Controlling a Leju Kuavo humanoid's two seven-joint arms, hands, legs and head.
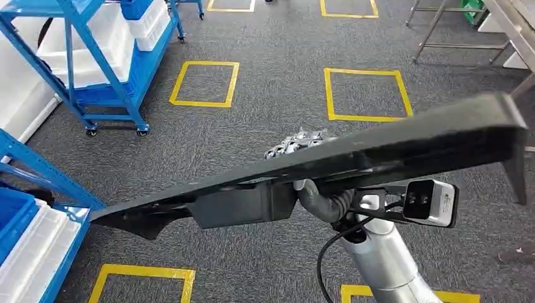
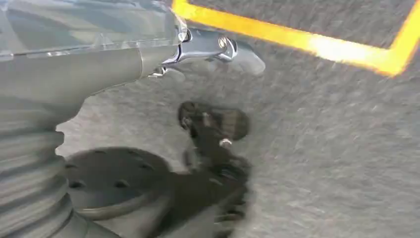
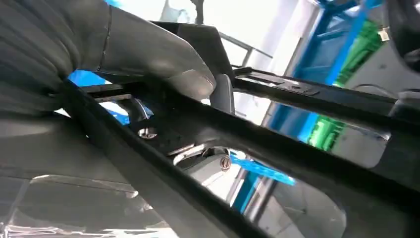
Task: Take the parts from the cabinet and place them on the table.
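Long part (image 1: pixel 353 158) on right robot hand (image 1: pixel 301 144) (above floor (image 1: pixel 277 57))

I see a grey carpeted floor (image 1: pixel 277 57) marked with yellow tape squares (image 1: pixel 204 83), two side by side ahead and another near the bottom left (image 1: pixel 142 281). A blue wheeled rack (image 1: pixel 94 63) stands at upper left, loaded with white bins (image 1: pixel 110 38). At lower left I make out another blue shelf frame (image 1: pixel 38 173) holding a blue bin (image 1: pixel 12 218) beside white trays (image 1: pixel 35 252). Metal legs (image 1: pixel 435 28) stand at upper right.
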